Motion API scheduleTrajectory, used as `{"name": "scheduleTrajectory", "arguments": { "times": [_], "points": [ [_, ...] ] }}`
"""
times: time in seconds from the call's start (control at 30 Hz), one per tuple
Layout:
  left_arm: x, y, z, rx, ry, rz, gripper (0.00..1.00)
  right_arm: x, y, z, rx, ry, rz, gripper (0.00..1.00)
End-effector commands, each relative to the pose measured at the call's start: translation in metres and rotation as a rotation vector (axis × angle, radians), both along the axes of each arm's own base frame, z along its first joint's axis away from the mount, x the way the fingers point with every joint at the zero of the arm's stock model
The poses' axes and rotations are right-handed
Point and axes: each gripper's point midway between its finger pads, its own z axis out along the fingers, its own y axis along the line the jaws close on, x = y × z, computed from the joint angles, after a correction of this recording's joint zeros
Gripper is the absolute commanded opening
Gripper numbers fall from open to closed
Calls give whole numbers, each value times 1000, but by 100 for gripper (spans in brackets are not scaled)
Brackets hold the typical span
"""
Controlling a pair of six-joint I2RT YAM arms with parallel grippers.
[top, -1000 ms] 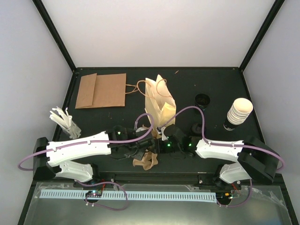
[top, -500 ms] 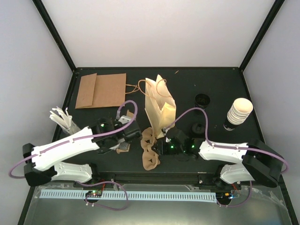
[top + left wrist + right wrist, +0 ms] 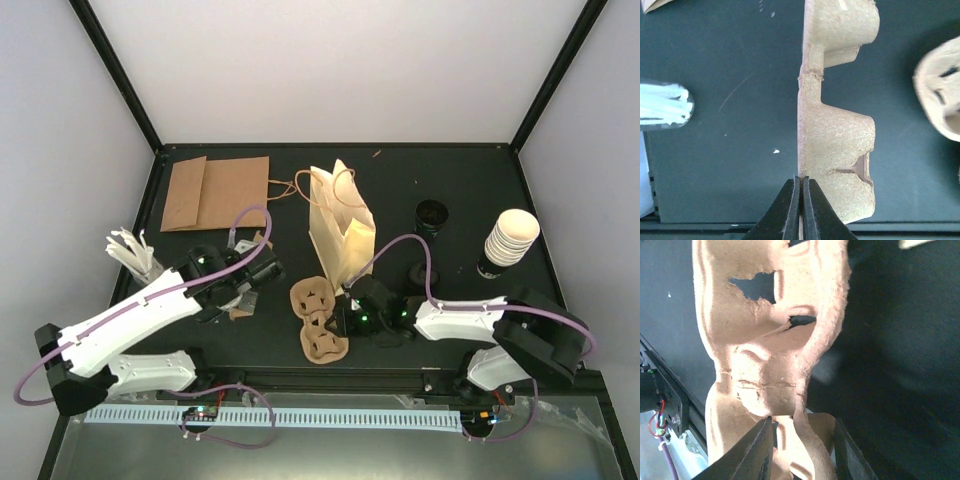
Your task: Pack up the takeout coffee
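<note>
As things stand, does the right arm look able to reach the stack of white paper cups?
Probably not yet: the right hand straddles the pulp carrier, away from the cup stack. Once it backs off, the path looks free.

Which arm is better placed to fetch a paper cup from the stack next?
Right. The cup stack stands on the right arm's side. The left arm is left of the paper bag, its jaws shut on a carrier piece. The right jaws only straddle the cup carrier, so they'd likely free easily.
</note>
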Motion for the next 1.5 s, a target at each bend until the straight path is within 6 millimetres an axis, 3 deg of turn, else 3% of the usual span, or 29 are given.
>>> {"name": "scheduleTrajectory", "arguments": {
  "times": [0.0,0.1,0.23,0.6,0.73,0.83,0.97,1.07,1.13,1.23,1.27,1.47],
  "points": [
    [19,10,-22,11,23,13,4,8,24,21,69,-37,36,36],
    [32,12,-38,-17,35,38,4,10,22,23,57,-48,34,38],
    [46,34,-48,95,68,128,3,10,12,26,35,-76,29,39],
    [87,93,-50,484,137,374,2,10,-10,43,10,-151,11,42],
    [90,128,-37,588,103,506,2,9,-22,51,-1,-183,-2,43],
    [92,141,-40,652,118,555,1,9,-31,56,-5,-209,-12,44],
    [94,139,-60,692,189,537,3,10,-38,65,-12,-248,-16,47],
    [98,127,-80,629,238,491,16,12,-41,71,-12,-273,-25,52],
    [99,114,-88,553,250,445,34,14,-42,75,-13,-283,-31,53],
    [98,99,-88,463,233,398,72,16,-43,78,-18,-298,-37,55],
    [97,95,-86,439,226,386,78,16,-44,79,-20,-301,-37,55],
    [99,50,-76,134,185,252,84,20,-43,90,-31,-327,-31,57]
  ]
}}
